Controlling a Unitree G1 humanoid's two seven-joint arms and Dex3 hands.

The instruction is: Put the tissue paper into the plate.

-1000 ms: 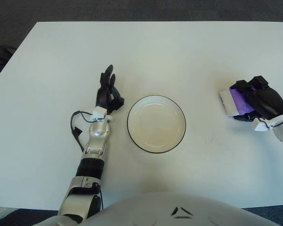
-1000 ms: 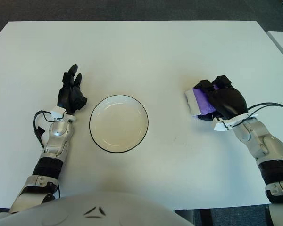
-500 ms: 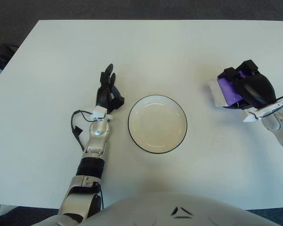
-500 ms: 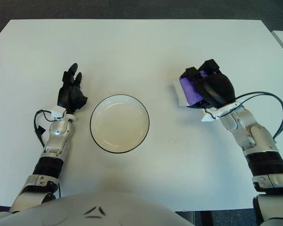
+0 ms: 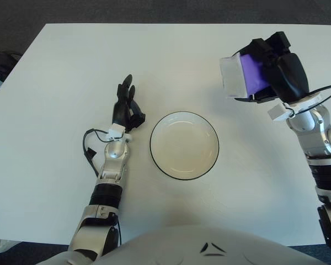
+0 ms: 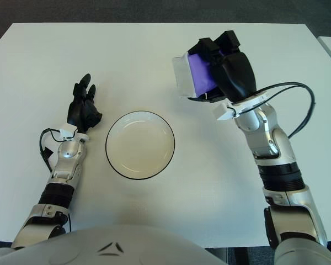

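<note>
Item 1, nearest me: the robot's torso (image 5: 209, 245), a pale grey curve along the bottom edge of both eye views.

Item 2: white table (image 5: 60, 66), which carries the plate and fills most of the view.

Item 3: left hand (image 5: 126, 109). I see it parked on the table just left of the plate, forearm lying flat, black fingers (image 5: 127, 88) relaxed and pointing away from me, holding nothing. A black cable (image 5: 87, 152) loops beside its wrist.

Item 4: plate (image 5: 184, 145). Round, cream inside with a dark rim, sitting flat near the table's middle between the two arms. I see nothing in it.

Item 5: right arm (image 6: 270, 152). It rises from the lower right edge and slants up toward the far middle of the table, with a black cable (image 6: 303, 107) arcing off its outer side.

Item 6: right hand (image 6: 229, 72). Raised above the table, beyond and to the right of the plate, its black fingers (image 6: 209, 47) curled firmly round the tissue pack.

Item 7: tissue paper (image 6: 196, 74). A purple pack with a white end facing left, gripped in the right hand and held clear of the table. It is not over the plate; I place it past the plate's far right rim.

Item 8, farthest: dark carpeted floor (image 5: 154, 11) beyond the table's far edge.
</note>
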